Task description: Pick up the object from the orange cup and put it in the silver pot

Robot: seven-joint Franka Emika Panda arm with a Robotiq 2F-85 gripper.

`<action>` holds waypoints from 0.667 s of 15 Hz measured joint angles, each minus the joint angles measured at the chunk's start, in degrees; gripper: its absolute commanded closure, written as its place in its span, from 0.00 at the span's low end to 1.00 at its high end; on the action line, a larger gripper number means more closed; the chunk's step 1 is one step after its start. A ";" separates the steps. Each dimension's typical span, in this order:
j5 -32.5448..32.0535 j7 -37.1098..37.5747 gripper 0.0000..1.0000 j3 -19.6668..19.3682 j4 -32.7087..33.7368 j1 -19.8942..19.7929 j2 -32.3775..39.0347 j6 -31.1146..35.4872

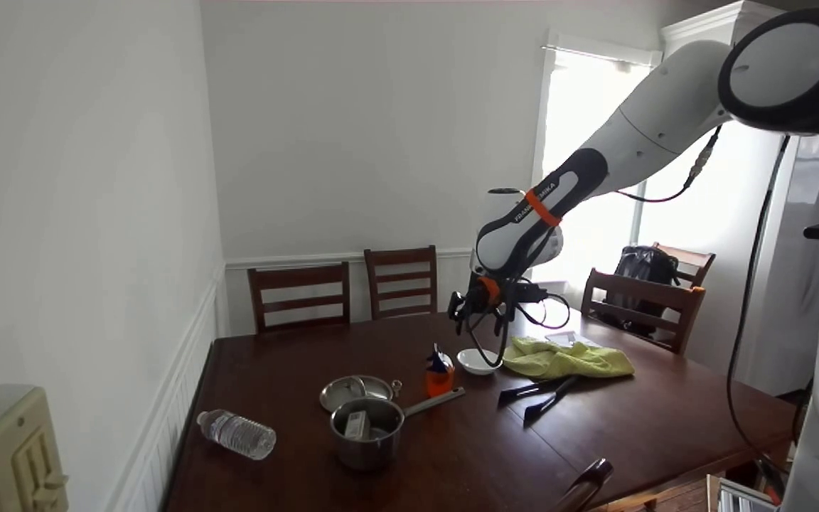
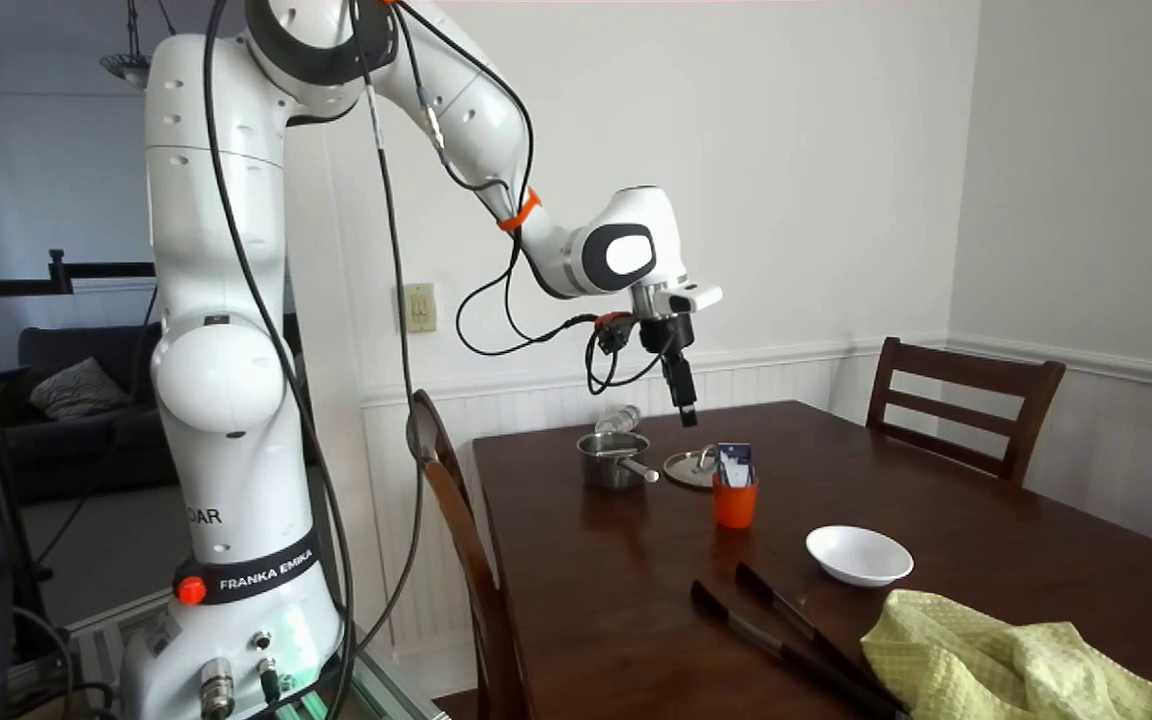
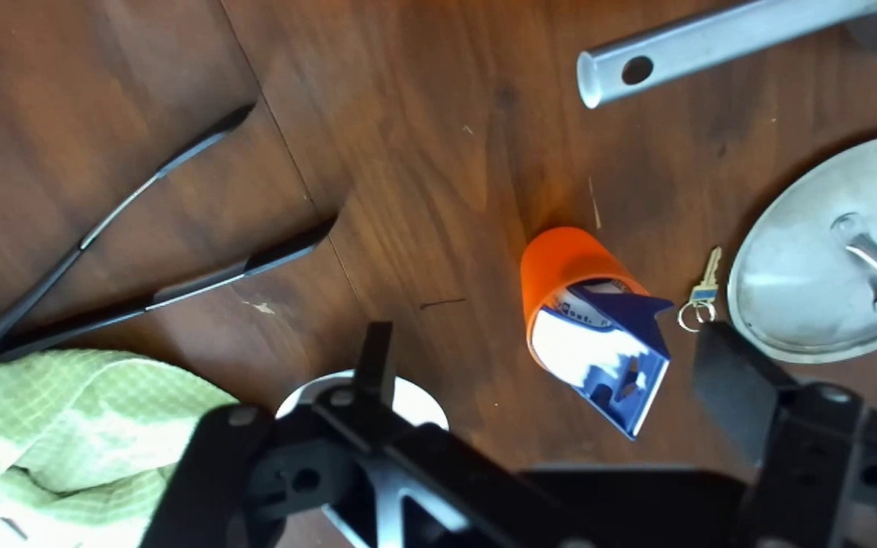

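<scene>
The orange cup stands upright on the table, also seen in an exterior view and the wrist view. A blue and white folded card or packet sticks out of its top, also visible in both exterior views. The silver pot stands beside the cup with a small pale box inside; it shows in an exterior view, and its handle shows in the wrist view. My gripper is open and empty, above the table, apart from the packet.
A metal lid and a key lie near the cup. A white bowl, black tongs and a yellow-green cloth lie on the other side. A clear bottle lies beyond the pot. Chairs surround the table.
</scene>
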 measured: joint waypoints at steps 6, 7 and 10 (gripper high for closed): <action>0.30 0.06 0.00 -0.91 0.03 1.06 0.17 -0.87; 0.30 0.06 0.00 -1.35 1.00 1.28 0.99 -1.59; 0.52 0.05 0.00 -2.62 5.99 1.58 5.77 -4.14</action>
